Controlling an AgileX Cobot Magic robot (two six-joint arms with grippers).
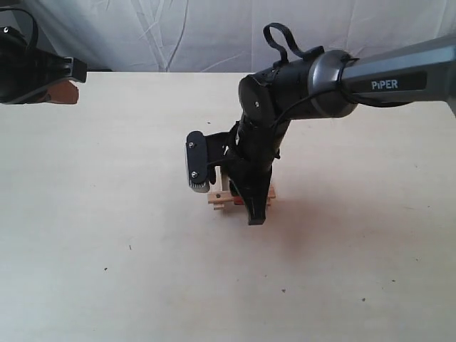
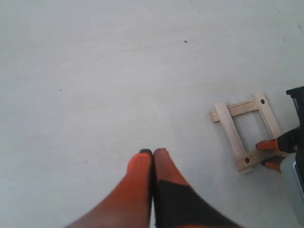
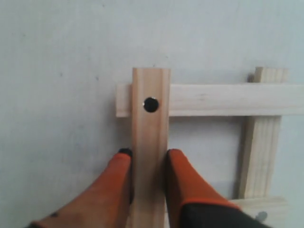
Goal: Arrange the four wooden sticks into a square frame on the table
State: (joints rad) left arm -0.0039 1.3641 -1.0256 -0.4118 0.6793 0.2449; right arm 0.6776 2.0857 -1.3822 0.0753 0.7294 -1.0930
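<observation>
The four wooden sticks form a small square frame [image 2: 244,130] on the pale table [image 1: 107,214], with overlapping corners. In the exterior view the frame [image 1: 222,199] is mostly hidden under the right arm. My right gripper [image 3: 149,154] is shut on a dotted stick [image 3: 150,118] that lies across the end of a plain stick [image 3: 223,99]. The same gripper [image 2: 269,154] shows at the frame's edge in the left wrist view. My left gripper [image 2: 153,153] is shut on nothing, above bare table, well away from the frame. It sits at the far left [image 1: 60,92].
The right arm [image 1: 299,92] reaches in from the right over the table's middle. A white cloth backdrop [image 1: 178,35] hangs behind the table's far edge. A few tiny dark specks [image 1: 130,247] dot the surface.
</observation>
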